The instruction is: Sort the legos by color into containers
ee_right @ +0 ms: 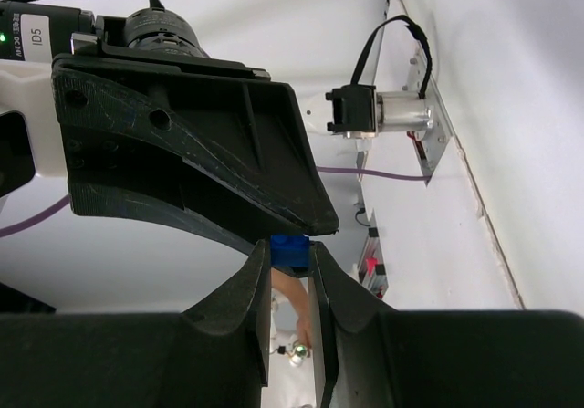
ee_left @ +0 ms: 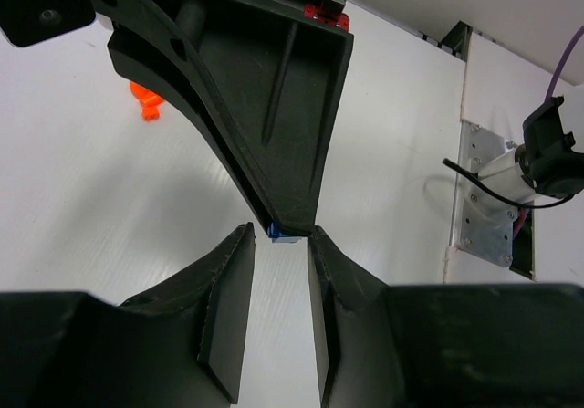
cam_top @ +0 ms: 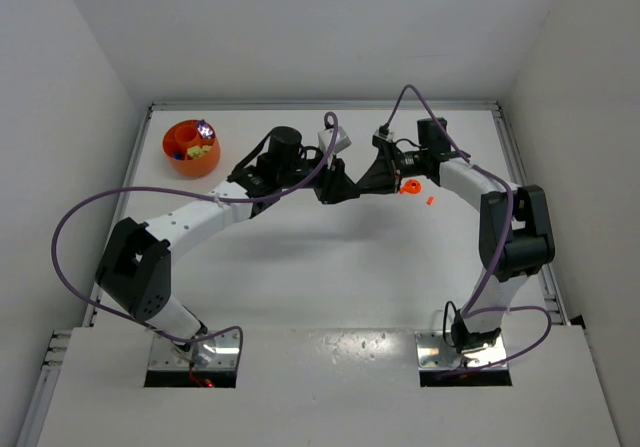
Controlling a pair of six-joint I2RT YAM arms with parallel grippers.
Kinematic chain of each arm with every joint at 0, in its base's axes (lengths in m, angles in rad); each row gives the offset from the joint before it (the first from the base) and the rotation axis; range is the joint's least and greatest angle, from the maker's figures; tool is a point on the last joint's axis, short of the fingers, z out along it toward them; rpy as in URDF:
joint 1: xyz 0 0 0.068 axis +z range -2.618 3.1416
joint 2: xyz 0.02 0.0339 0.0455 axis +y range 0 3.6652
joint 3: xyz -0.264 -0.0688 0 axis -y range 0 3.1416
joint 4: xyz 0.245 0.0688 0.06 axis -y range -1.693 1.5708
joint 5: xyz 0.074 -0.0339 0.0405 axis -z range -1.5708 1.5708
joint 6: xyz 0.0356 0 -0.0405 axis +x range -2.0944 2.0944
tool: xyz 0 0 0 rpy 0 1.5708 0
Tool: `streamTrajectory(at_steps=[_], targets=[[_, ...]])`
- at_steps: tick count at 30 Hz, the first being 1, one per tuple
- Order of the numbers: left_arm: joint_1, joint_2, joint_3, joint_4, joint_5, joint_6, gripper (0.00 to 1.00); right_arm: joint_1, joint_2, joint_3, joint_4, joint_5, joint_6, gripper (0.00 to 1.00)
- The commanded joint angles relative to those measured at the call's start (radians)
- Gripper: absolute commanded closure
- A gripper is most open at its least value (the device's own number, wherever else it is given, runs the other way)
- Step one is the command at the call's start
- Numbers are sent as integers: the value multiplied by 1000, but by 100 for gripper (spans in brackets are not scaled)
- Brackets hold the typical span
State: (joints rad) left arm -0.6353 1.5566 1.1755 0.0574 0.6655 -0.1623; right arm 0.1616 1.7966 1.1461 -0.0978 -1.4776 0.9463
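Showing a blue brick (ee_right: pixel 290 251) at mid-table, clamped between the fingertips of the right gripper (ee_right: pixel 290 260). The left gripper (ee_left: pixel 281 241) meets it tip to tip from nine o'clock, its fingers narrowly parted; whether they grip it cannot be told. An orange bowl (cam_top: pixel 190 166) sits at ten o'clock, nearer the left arm, holding mixed yellow-green, blue and purple bricks. A loose orange brick (cam_top: pixel 429 200) lies at three o'clock.

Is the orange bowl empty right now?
No, the top view shows the orange bowl with several legos inside it, yellow and blue ones among them.
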Motion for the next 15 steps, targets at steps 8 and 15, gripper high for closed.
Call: streamTrajectory(at_steps=[8, 15], targets=[[-9, -12, 38, 45, 0, 3, 64, 13, 4, -25, 41, -73, 16, 97], [-9, -12, 38, 36, 0, 12, 71, 13, 4, -34, 50, -73, 25, 97]])
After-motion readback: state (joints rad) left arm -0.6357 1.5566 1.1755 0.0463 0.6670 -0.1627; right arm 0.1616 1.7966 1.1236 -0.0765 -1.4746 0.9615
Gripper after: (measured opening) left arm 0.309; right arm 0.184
